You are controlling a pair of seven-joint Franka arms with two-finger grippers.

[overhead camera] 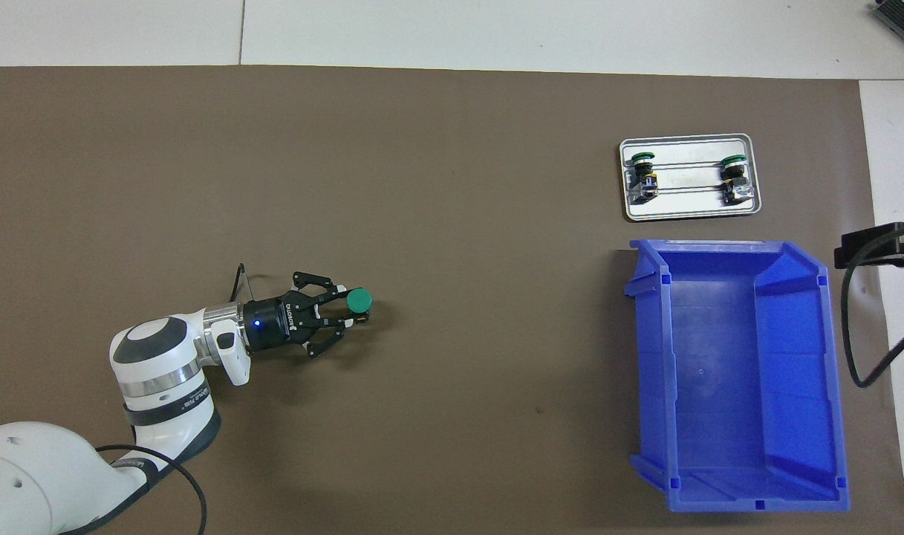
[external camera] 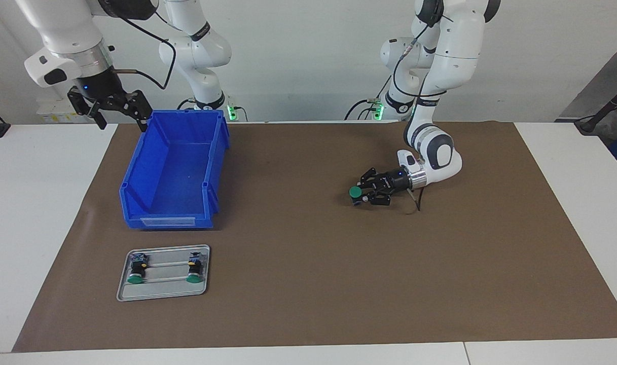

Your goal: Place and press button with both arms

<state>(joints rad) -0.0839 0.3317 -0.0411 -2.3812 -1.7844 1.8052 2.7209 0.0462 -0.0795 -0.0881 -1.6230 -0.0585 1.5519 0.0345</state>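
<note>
Green-capped button (external camera: pixel 356 192) is sitting upright in the left gripper (external camera: pixel 363 193), fingers squeezing it, middle of the frame. The right gripper (external camera: pixel 119 109) is waiting wide open, upper left.

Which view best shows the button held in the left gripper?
The overhead view: the button shows its full green cap at the left gripper tips. The facing view shows the cap smaller and slantwise.

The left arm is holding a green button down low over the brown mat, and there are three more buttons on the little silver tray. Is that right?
Nearly. The left tool does hold the green button low over the brown mat. But the silver tray carries only two buttons, one toward each end, not three. The overhead view shows the two clearly.
</note>
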